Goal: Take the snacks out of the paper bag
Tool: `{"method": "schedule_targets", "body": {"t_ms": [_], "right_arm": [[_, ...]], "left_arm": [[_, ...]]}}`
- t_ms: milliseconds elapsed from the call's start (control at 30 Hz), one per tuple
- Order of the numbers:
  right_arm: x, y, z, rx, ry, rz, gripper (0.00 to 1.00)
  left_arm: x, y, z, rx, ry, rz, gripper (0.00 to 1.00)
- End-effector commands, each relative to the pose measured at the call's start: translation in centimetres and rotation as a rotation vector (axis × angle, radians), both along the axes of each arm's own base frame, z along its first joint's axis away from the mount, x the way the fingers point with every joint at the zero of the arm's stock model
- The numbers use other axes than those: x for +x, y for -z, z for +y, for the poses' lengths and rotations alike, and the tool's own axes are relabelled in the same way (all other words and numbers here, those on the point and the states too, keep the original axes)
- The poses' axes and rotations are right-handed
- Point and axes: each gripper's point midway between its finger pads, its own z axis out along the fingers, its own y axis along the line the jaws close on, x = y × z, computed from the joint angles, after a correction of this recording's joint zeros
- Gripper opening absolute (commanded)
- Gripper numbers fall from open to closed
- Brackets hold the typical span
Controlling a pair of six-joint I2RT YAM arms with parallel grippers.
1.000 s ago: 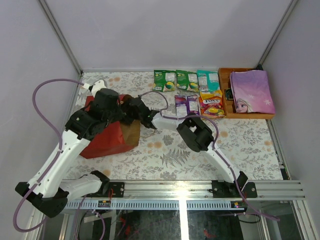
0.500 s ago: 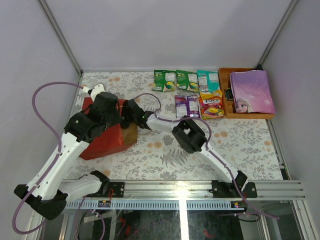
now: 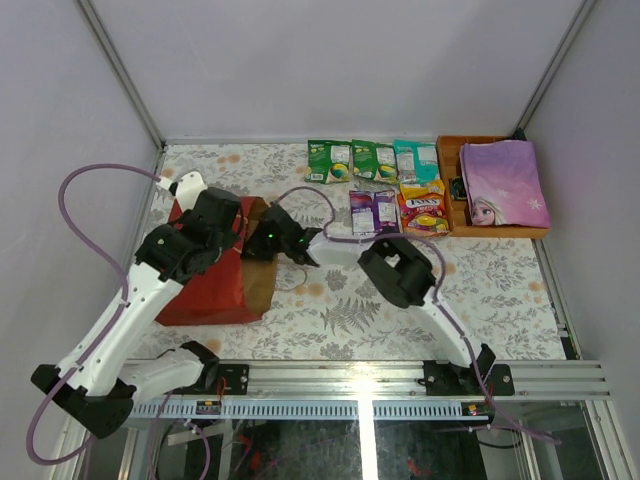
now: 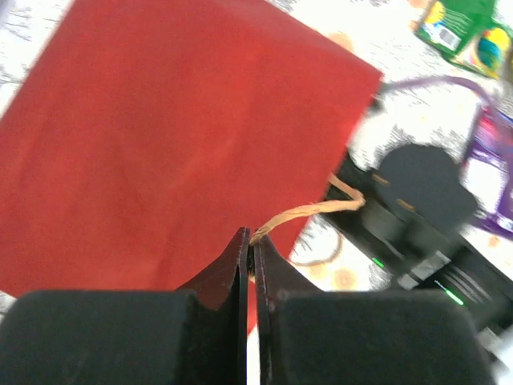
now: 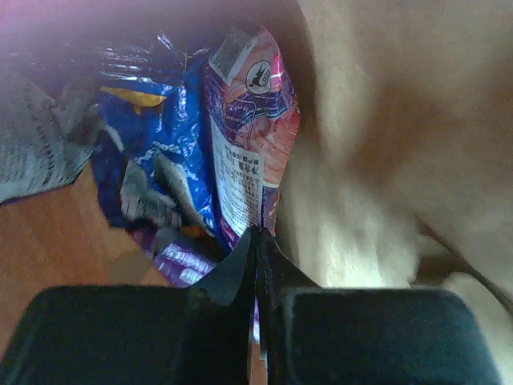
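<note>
The red paper bag lies on its side at the table's left, its mouth facing right. My left gripper is shut on the bag's twine handle, above the red side. My right gripper is inside the bag, shut on the lower edge of a purple-pink packet. A larger blue bag lies just left of that packet. Brown kraft wall fills the right. On the table lie green, green, teal, purple and yellow-red packets.
An orange-brown wooden tray with a purple princess book stands at the back right. The right arm's black body stretches across the table's middle toward the bag mouth. Frame posts and walls bound the table.
The right gripper's jaws have closed on the purple-pink packet inside the bag. The left gripper stays shut on the handle. The bag's mouth has shifted a little toward the near edge.
</note>
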Motion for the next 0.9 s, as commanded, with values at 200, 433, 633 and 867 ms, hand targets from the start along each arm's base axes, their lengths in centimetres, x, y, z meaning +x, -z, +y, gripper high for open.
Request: {"method": "schedule_targets", "body": {"t_ms": [200,433,633,867], "right_arm": [[-0.6,-12.0,-7.5,0.053,-0.082,-0.271,0.00],[0.5,-13.6,-11.0,0.047,-0.166,-0.276,0.00],[-1.5,-13.1,-14.7,0.122,-0.309,-0.231,0.00],[-0.8,-12.4,-19.6,0.043,-0.293,-0.274,0.00]], "left_arm": [[2.7,2.4,4.9,0.299,-0.273,-0.011,0.00],[4.4,2.5,7.6,0.398,-0.354,-0.002,0.00],[4.0,1.3,11.1,0.491,-0.450,-0.003,0.00],[3.3,1.6,12.1,0.558,-0.477,0.011,0.00]]}}
